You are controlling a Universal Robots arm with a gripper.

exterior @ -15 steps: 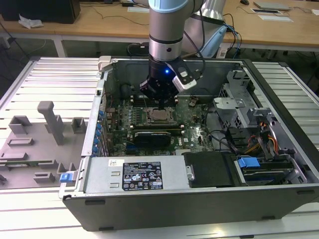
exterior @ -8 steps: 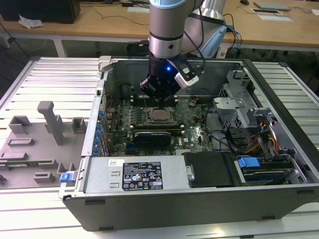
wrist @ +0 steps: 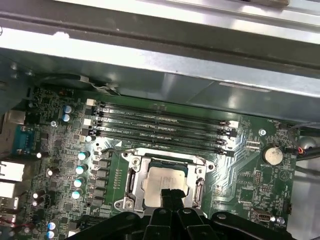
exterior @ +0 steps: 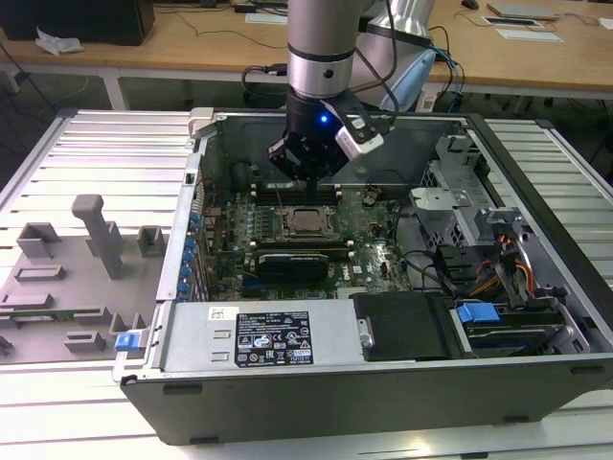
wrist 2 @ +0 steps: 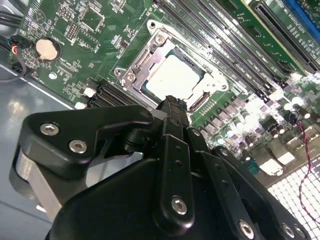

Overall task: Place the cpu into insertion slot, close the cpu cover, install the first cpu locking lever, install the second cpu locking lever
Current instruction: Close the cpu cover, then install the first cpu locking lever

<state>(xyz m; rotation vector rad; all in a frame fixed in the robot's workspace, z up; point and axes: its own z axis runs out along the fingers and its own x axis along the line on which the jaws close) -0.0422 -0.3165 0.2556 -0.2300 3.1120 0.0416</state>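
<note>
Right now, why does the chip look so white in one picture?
Glare: in the second wrist view light bounces off the cpu and bleaches part of the board; in the first wrist view the cpu looks dull grey; in the exterior view it looks dim.

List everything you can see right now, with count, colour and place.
cpu: one, silver-grey, seated in the insertion slot
cpu cover: one, silvery, framing the cpu
memory slots: about eight, black, on the green board on both sides of the insertion slot
coin battery: one, silver, on the board
computer case: one, grey, open, on the slatted table
fixture blocks: several, grey, on the table, the exterior view's left
arm: one, silver, above the case
pincer: one, black, shut, close over the cpu
</note>
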